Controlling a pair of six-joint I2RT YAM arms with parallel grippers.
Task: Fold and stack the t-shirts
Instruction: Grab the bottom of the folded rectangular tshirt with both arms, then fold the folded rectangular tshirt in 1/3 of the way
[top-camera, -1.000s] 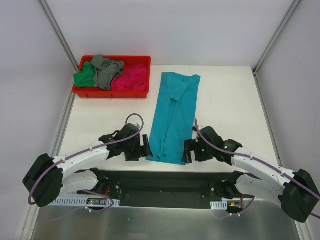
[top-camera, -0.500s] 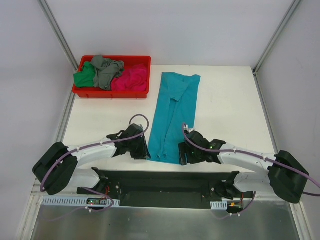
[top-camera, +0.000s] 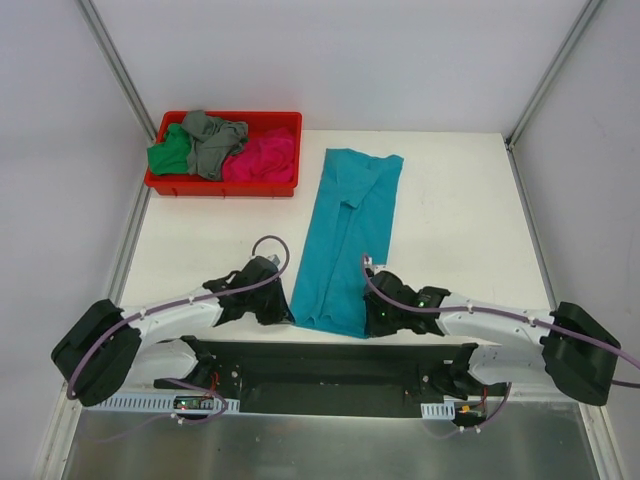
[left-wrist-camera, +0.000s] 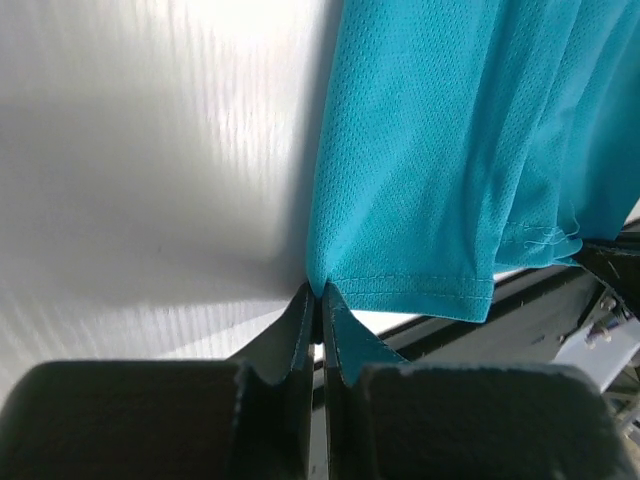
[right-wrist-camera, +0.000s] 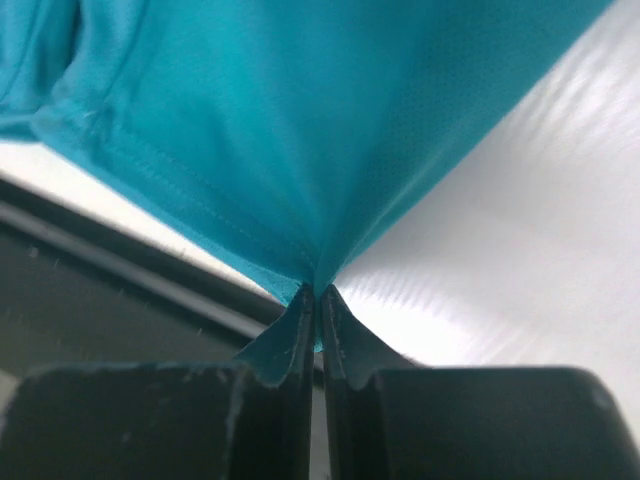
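Note:
A teal t-shirt (top-camera: 345, 235), folded into a long strip, lies on the white table from the far middle down to the near edge. My left gripper (top-camera: 285, 310) is shut on its near left hem corner (left-wrist-camera: 322, 285). My right gripper (top-camera: 368, 318) is shut on the near right hem corner (right-wrist-camera: 318, 282). Both wrist views show the cloth pinched between closed fingers and pulled up into a small peak. Green (top-camera: 168, 155), grey (top-camera: 212, 140) and pink (top-camera: 262, 157) t-shirts lie crumpled in the bin.
A red plastic bin (top-camera: 222, 185) stands at the far left of the table (top-camera: 450, 230). The dark mounting rail (top-camera: 330, 365) runs along the near edge under the shirt's hem. Frame posts rise at both far corners.
The right gripper slid inward, and both grippers closed on the teal shirt's near corners. The hem has stayed about as wide between them.

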